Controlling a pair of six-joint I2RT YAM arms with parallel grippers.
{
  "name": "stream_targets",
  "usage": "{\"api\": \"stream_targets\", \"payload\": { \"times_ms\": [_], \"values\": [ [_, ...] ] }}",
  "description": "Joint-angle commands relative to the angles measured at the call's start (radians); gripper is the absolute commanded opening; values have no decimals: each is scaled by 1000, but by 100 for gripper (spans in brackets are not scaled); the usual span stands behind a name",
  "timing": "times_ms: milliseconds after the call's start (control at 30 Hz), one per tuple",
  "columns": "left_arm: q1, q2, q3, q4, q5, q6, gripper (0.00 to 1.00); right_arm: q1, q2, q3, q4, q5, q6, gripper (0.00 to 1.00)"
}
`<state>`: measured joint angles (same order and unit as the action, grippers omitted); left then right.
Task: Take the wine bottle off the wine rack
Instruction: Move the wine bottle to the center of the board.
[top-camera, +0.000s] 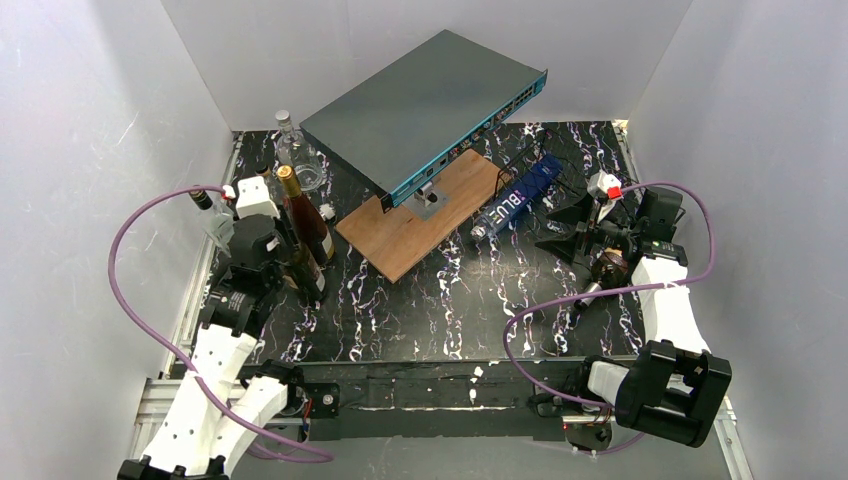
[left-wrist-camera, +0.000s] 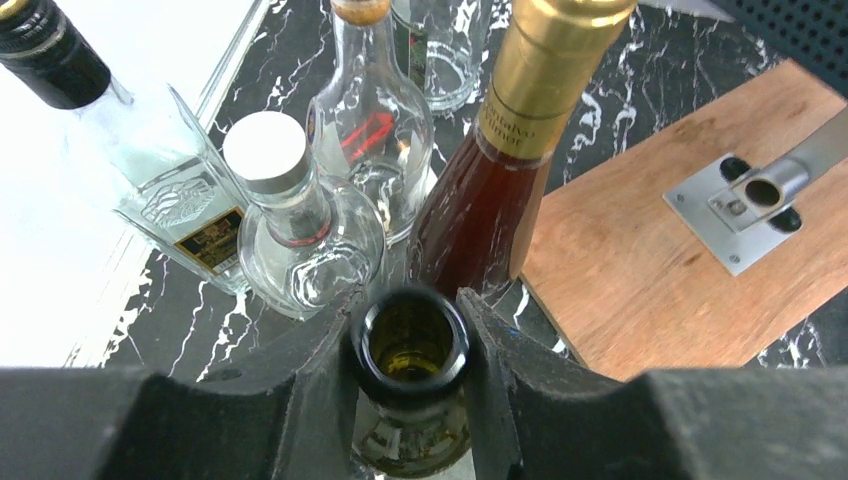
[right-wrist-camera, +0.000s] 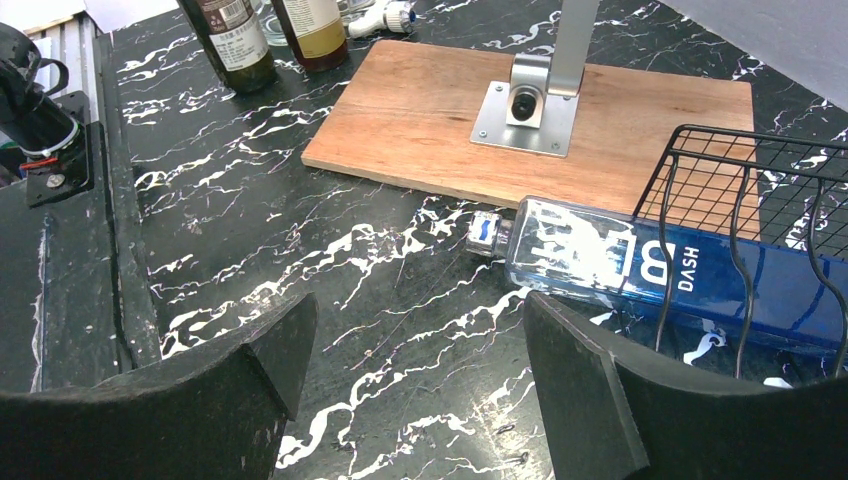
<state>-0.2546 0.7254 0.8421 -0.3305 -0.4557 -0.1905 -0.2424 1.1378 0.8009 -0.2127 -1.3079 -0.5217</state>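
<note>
- Black marble-patterned table (top-camera: 400, 320), white veins across it, boxed in by plain white walls (top-camera: 100, 150).
- Left gripper (left-wrist-camera: 410, 338): fingers pressed together on the neck of a dark green bottle (left-wrist-camera: 410, 385), one on each side just below the lip.
- That bottle stands upright at the left of the table; its mouth is uncapped and the glass is olive-dark.
- Just beyond it stand an amber bottle (left-wrist-camera: 480, 210) with a gold foil top, a round clear bottle (left-wrist-camera: 300, 240) with a white cap, and a square clear bottle (left-wrist-camera: 170, 190) with a black cap.
- Right gripper (right-wrist-camera: 418, 330): fingers spread wide, holding nothing, hovering over the table near the blue bottle (right-wrist-camera: 640, 270).
- Blue bottle: lies on its side in the wine rack (right-wrist-camera: 745, 160), white lettering on deep blue glass, its capped neck poking out of the thin black wire frame.
- The rack sits on the right, beside a wooden board (right-wrist-camera: 420, 110) that carries a grey network switch (top-camera: 420, 100).
</note>
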Motion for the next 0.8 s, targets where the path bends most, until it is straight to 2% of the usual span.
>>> {"api": "stream_targets", "payload": {
  "times_ms": [0,133,333,467,767],
  "values": [
    [19,-20,8,60,-11,-27,40,-8,-9,-11,22,-9,5,85],
    [25,-22,11,52,-11,-30,55,-8,-7,-11,22,-7,5,85],
    [27,-42,40,12,5,-44,97,-9,-7,-11,22,-9,5,85],
    [26,-69,82,-40,44,-44,98,-9,-6,-11,21,-9,3,85],
    [26,-159,177,-210,326,-70,98,-9,3,-6,18,-13,3,85]
  ]
}}
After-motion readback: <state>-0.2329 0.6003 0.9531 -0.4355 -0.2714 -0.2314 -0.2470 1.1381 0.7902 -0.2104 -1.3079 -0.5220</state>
